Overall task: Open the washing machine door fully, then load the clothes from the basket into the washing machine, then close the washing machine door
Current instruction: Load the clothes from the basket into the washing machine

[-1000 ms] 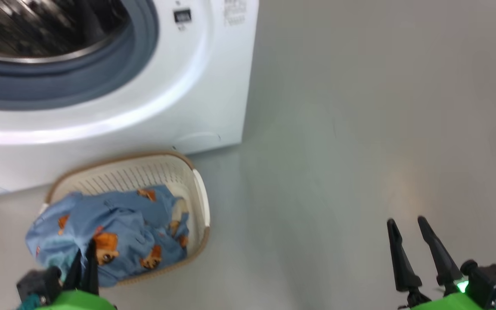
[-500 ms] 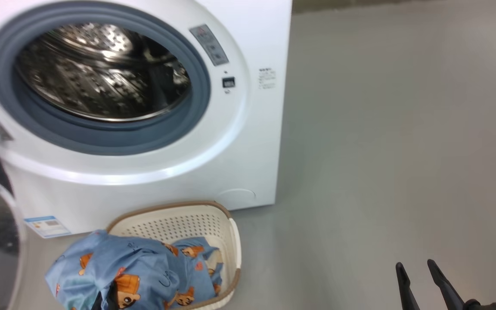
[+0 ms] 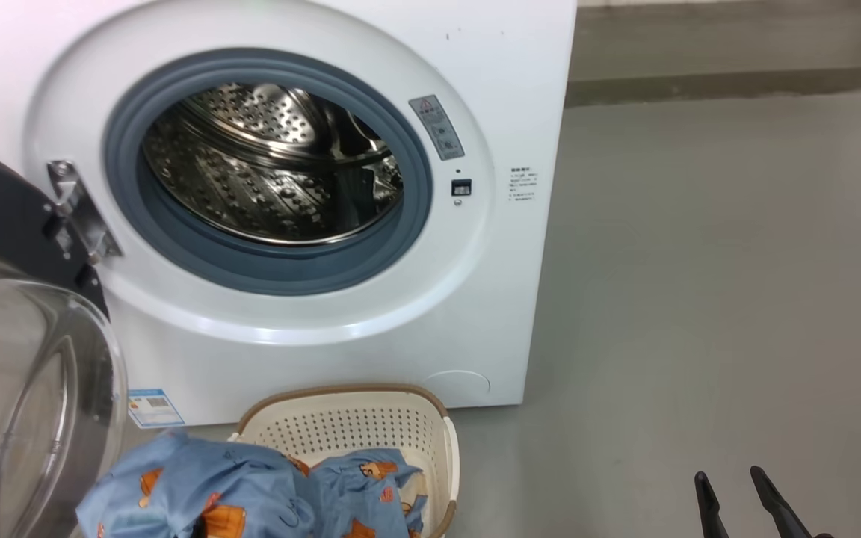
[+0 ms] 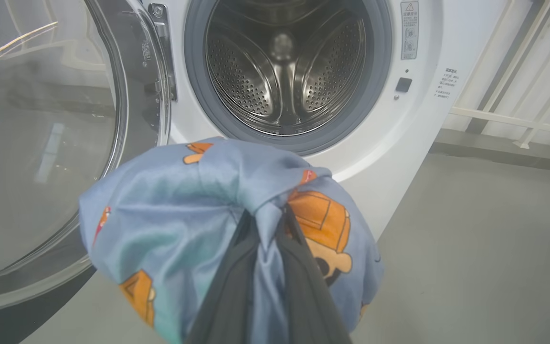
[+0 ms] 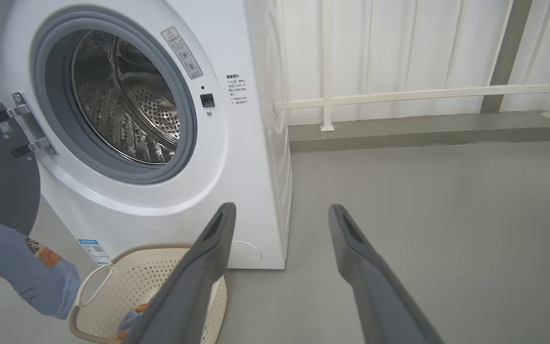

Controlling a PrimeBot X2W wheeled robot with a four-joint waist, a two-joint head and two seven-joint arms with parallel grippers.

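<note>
The head camera has tilted up, bringing in the big white washing machine's (image 3: 288, 329) whole steel drum (image 3: 266, 172) and black-rimmed round glass door (image 3: 27, 373). The left gripper (image 4: 268, 215) has lifted the light blue bear-printed clothes (image 4: 174, 215) leftward off the cream perforated plastic basket (image 3: 341, 430).

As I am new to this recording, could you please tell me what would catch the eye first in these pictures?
The washing machine stands with its steel drum bared in mid-view, its door swung wide to the left. The left gripper is shut on a bundle of blue bear-print clothes held up before the opening, with the basket on the floor at the machine's foot.
</note>
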